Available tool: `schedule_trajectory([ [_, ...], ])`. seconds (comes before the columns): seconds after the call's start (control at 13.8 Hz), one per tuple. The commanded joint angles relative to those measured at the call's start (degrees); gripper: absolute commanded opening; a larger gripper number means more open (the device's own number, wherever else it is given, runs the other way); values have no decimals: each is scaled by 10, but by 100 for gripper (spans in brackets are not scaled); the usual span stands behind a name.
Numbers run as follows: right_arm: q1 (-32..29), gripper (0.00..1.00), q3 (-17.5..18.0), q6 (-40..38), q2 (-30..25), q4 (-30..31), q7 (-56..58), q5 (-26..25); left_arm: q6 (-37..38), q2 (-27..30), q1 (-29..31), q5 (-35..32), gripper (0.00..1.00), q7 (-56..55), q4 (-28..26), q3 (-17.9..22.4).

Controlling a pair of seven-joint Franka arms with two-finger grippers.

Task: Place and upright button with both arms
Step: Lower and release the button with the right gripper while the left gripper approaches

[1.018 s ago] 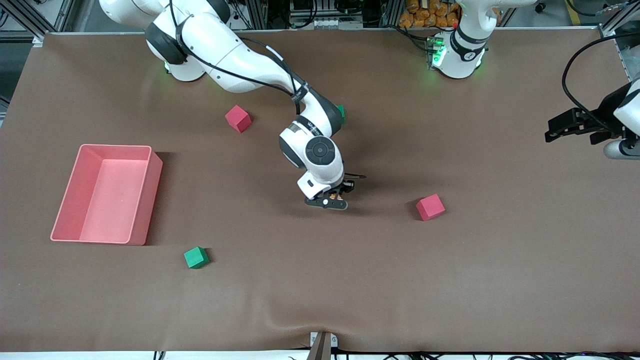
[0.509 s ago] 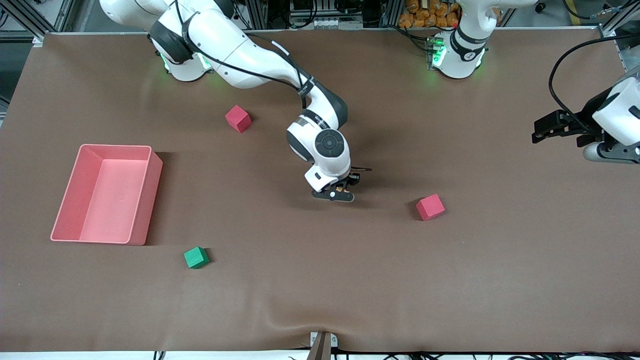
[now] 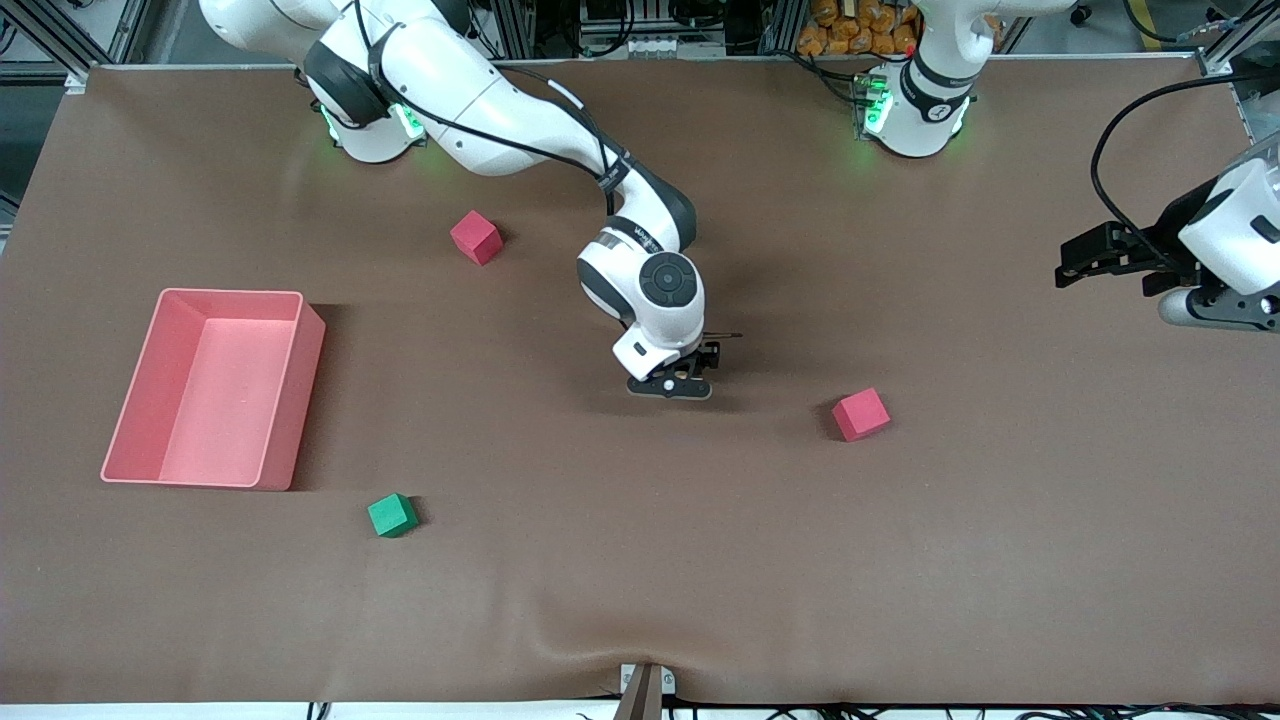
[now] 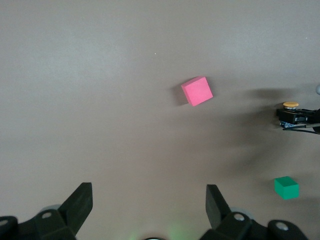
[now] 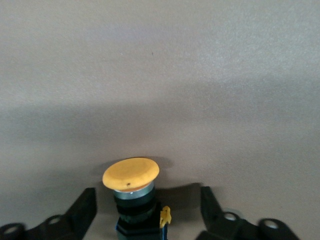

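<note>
Brown cloth covers a wide table (image 3: 900,560), with the two white robot arms based along its farther edge. Toward the right arm's end sits a pink rectangular bin (image 3: 290,400), open-topped, with nothing lying inside it. The right gripper (image 3: 672,384) is low over the middle of the table, its black fingers (image 5: 80,212) spread apart on either side of the button (image 5: 131,176) without touching it. The button lies flat, the round orange cap on its black body pointing toward the front camera, and a small yellow tab shows on its side. The left gripper (image 3: 1085,258) hangs over the left arm's end of the table, waiting, its jaws wide open and holding nothing; its wrist camera looks down on bare cloth between its fingers (image 4: 77,202). One red cube (image 3: 861,414) lies near the button, toward the left arm's end. Another red cube (image 3: 476,237) lies farther from the front camera, near the right arm's base. One green cube (image 3: 392,515) rests nearer the front camera, just beside the bin's corner.
</note>
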State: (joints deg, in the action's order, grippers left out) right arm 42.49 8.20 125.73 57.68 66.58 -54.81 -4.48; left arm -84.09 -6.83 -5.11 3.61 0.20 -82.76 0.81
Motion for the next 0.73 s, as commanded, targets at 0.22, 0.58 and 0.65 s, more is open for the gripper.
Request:
schedule_trajectory([
  [0.22,-5,100,-3,-50,-67,-1,-9,-7,3,-17,-19,56,100,-63,10,2],
  [0.58,-81,100,-3,-141,-142,0,30,-8,2,-42,-58,58,100,-73,8,3],
  [0.65,-100,100,-3,-158,-154,1,50,-8,2,-55,-68,58,100,-88,9,2],
])
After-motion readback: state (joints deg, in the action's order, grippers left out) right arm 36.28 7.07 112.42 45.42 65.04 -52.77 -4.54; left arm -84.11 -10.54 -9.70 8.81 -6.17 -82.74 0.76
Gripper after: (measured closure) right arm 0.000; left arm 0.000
